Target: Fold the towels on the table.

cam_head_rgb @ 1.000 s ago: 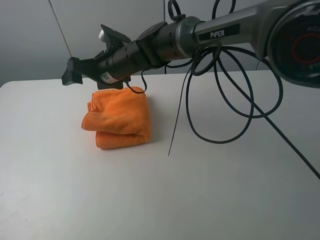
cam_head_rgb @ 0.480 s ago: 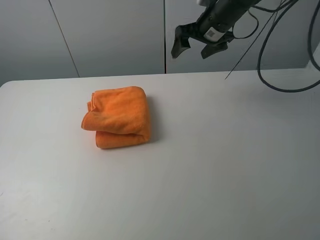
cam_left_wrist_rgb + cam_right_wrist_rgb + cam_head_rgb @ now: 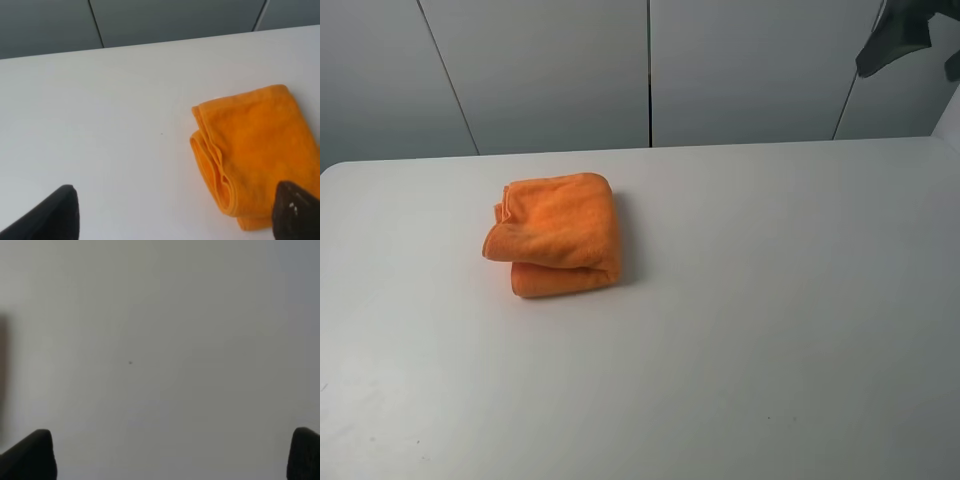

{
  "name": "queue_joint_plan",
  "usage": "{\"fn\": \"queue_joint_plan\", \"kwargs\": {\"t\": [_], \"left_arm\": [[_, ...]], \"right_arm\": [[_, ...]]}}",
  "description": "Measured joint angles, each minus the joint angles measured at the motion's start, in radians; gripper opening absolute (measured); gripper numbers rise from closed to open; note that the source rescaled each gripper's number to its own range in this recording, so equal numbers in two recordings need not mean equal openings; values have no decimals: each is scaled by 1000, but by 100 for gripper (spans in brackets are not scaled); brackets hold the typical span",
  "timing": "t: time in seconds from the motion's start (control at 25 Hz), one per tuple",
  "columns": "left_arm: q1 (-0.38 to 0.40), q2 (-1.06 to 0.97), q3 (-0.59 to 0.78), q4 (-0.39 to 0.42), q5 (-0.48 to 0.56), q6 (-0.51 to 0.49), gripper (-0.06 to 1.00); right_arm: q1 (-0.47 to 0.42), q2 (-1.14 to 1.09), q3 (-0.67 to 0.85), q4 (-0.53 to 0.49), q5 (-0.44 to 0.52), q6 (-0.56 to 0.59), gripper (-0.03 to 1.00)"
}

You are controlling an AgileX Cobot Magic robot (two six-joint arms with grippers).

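The orange towel (image 3: 558,235) lies folded into a thick bundle on the white table (image 3: 750,330), left of the middle. At the top right corner of the exterior view my right gripper (image 3: 918,50) hangs high, far from the towel, only partly in view. Its wrist view shows the right gripper (image 3: 167,455) open, with just a blurred pale surface between the fingertips (image 3: 30,455). In the left wrist view the left gripper (image 3: 172,217) is open above the table (image 3: 100,100), with the towel (image 3: 255,150) lying beside one fingertip (image 3: 297,212). Neither gripper holds anything.
Grey wall panels (image 3: 550,70) stand behind the table's far edge. A rounded table corner (image 3: 335,170) shows at the far left.
The right arm has swung from just above the towel up and away to the far right, nearly out of the exterior view. The towel has stayed put.
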Motion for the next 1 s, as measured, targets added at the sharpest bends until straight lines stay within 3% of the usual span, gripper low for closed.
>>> {"fn": "queue_joint_plan", "kwargs": {"t": [0.2,0.48,0.8,1.0], "left_arm": [[0,-206,130,-4,2,-6,100],[0,-543,313,-8,20,-2,100],[0,-887,516,-8,59,20,100],[0,-1066,646,-5,68,20,100]], "right_arm": [[0,-422,205,2,-23,-2,100],[19,-926,337,-3,64,15,100],[29,-1278,467,-50,168,35,100],[32,-1371,578,-90,220,41,100]]}}
